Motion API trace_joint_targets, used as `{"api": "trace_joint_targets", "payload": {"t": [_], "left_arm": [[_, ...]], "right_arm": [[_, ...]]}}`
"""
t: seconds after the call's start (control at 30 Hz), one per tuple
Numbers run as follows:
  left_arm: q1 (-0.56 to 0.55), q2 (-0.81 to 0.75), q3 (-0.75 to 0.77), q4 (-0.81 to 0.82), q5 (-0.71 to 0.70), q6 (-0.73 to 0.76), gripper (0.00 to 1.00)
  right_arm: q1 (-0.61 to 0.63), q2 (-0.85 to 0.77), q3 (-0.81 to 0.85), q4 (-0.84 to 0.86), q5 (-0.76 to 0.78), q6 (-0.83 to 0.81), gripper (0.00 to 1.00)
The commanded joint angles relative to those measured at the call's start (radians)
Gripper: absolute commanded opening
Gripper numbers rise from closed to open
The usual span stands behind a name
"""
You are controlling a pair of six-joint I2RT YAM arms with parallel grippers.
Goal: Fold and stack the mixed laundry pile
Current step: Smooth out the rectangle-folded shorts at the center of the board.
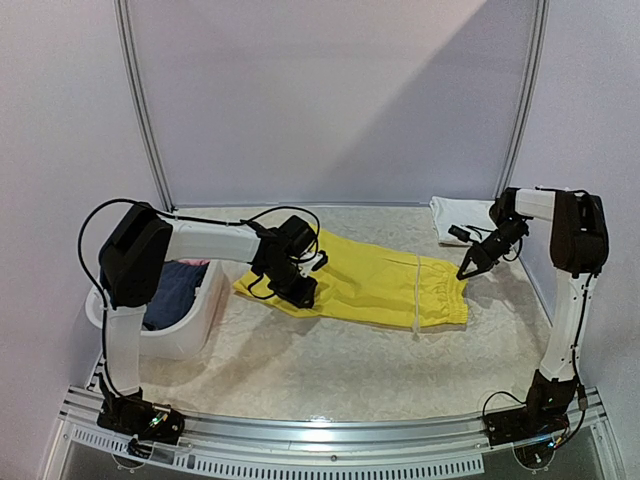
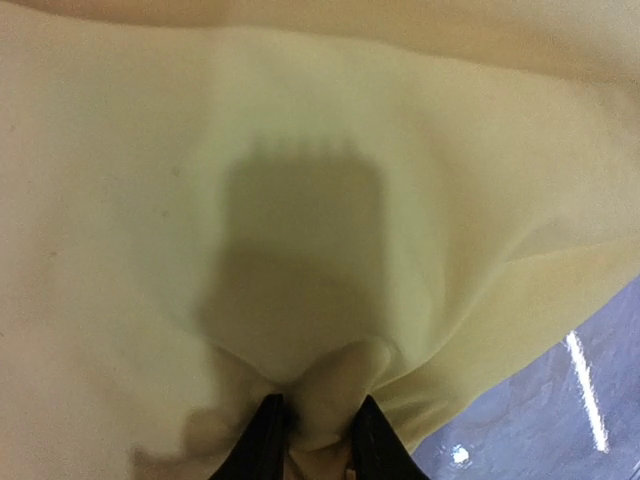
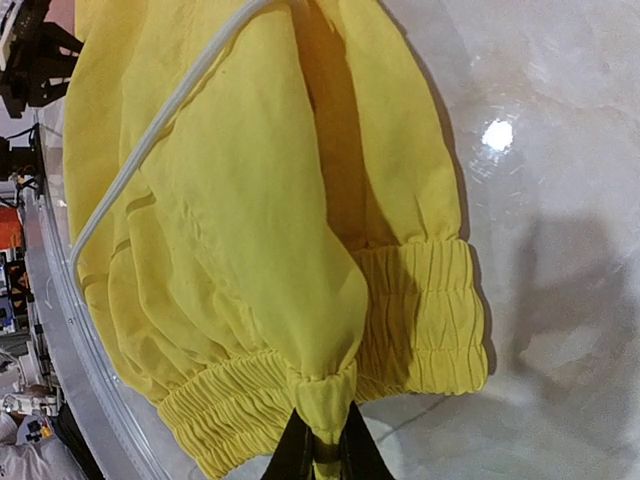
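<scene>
The left pincer (image 2: 318,415) pinches a fold of the yellow shorts (image 1: 375,285). The right pincer (image 3: 322,425) clamps their elastic waistband. They lie nearer the bench (image 1: 330,375)'s far edge.

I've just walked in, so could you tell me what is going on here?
Both arms are working on the yellow shorts, spread on the table. The left gripper pinches cloth at one end; the right gripper pinches the elastic waistband. A white shirt lies behind, and a basket on the left holds more clothes.
</scene>
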Motion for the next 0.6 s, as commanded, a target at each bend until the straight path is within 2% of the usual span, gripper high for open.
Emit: {"api": "trace_joint_targets", "payload": {"t": [0.0,0.13,0.23,0.37,0.5,0.57], "left_arm": [[0.013,0.033,-0.043,-0.046,0.009,0.008,0.25],[0.011,0.009,-0.042,-0.02,0.028,0.009,0.29],[0.002,-0.048,-0.044,0.006,0.034,0.015,0.32],[-0.022,-0.163,-0.034,0.037,0.006,0.031,0.36],[-0.035,-0.24,-0.015,0.038,-0.091,-0.005,0.44],[-0.036,-0.253,0.001,0.01,-0.188,-0.073,0.5]], "right_arm": [[-0.024,-0.02,0.004,0.057,0.022,0.107,0.08],[-0.024,0.004,0.008,0.063,0.056,0.146,0.14],[-0.024,-0.003,0.005,0.051,0.057,0.149,0.27],[-0.024,-0.106,0.005,0.044,0.088,0.151,0.41],[-0.02,-0.212,0.005,0.074,0.147,0.16,0.53],[-0.005,-0.24,0.005,0.094,0.166,0.139,0.61]]}}
